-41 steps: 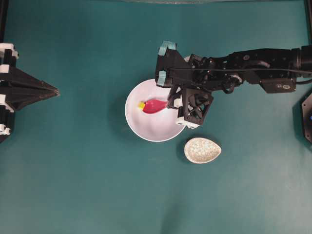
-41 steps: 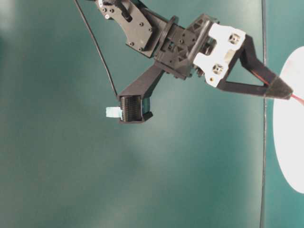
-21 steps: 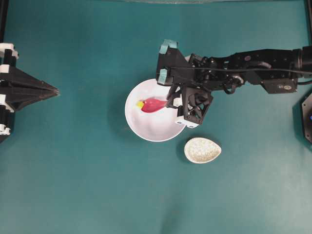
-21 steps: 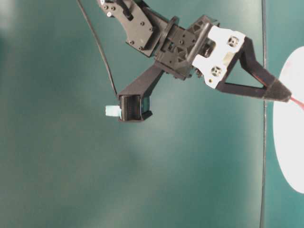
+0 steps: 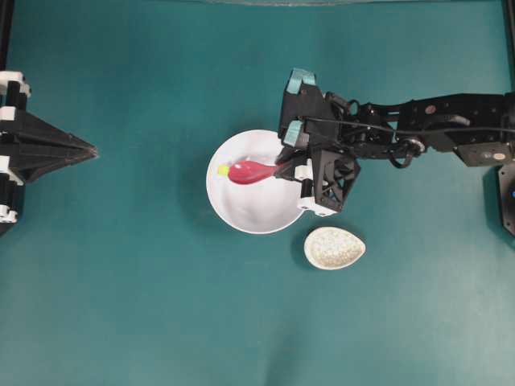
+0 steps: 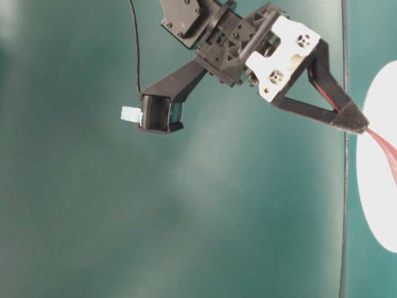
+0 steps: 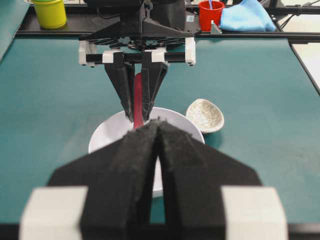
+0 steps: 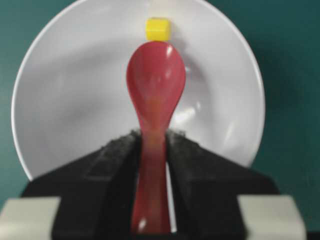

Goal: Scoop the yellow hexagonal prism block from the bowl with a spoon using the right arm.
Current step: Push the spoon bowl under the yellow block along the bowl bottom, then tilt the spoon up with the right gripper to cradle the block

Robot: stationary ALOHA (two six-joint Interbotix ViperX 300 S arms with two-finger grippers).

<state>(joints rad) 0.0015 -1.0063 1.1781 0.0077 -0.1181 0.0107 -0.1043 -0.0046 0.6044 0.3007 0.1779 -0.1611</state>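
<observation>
Right gripper (image 8: 152, 150) clamped on the spoon (image 8: 154, 95) handle, scoop held over the bowl (image 8: 65, 100). Yellow hexagonal prism block (image 8: 158, 28) sits in the bowl at the scoop's tip, near the far rim. Speckled rest (image 5: 334, 247) lies just beside the bowl. Left gripper (image 7: 156, 132) closed, empty, well apart.

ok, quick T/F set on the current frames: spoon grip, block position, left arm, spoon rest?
1. The right gripper is shut on the spoon. True.
2. The yellow block lies in the spoon's scoop. False: it sits in the bowl just past the scoop's tip; the scoop holds nothing.
3. The left gripper holds the bowl's rim. False: it is shut on nothing, well away from the bowl at the table's left edge in the overhead view.
4. The speckled spoon rest stands outside the bowl, holding nothing. True.
</observation>
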